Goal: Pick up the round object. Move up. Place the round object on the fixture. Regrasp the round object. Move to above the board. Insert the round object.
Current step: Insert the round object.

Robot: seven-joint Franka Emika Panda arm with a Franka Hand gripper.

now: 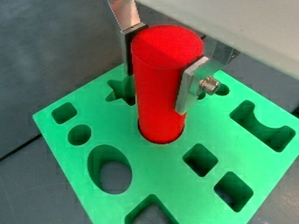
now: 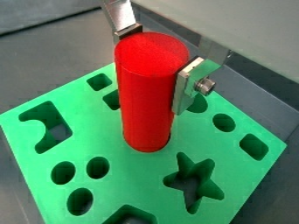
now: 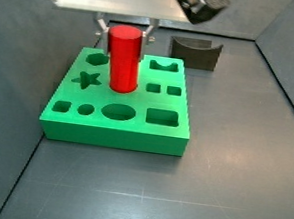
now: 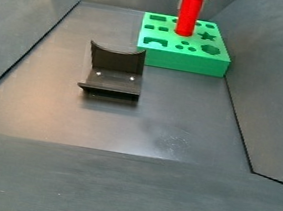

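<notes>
Red and upright, the round object (image 3: pixel 124 58) stands with its lower end in a round hole of the board (image 3: pixel 118 123), upper centre of a side view. The gripper (image 1: pixel 160 54) reaches straight down from above, its 2 fingers (image 1: pixel 193 84) clamped on the peg's upper half. The fixture (image 4: pixel 112 70) sits well apart, left of centre in a side view.

- The red peg (image 1: pixel 160 83) looks like smooth, slightly glossy plastic.
- The green board (image 2: pixel 233 171) looks like matt plastic.
- The gripper (image 1: pixel 162 54) above the board has bare silver metal fingers (image 1: pixel 193 83).
- The fixture (image 4: pixel 111 69) is dull black.
</notes>
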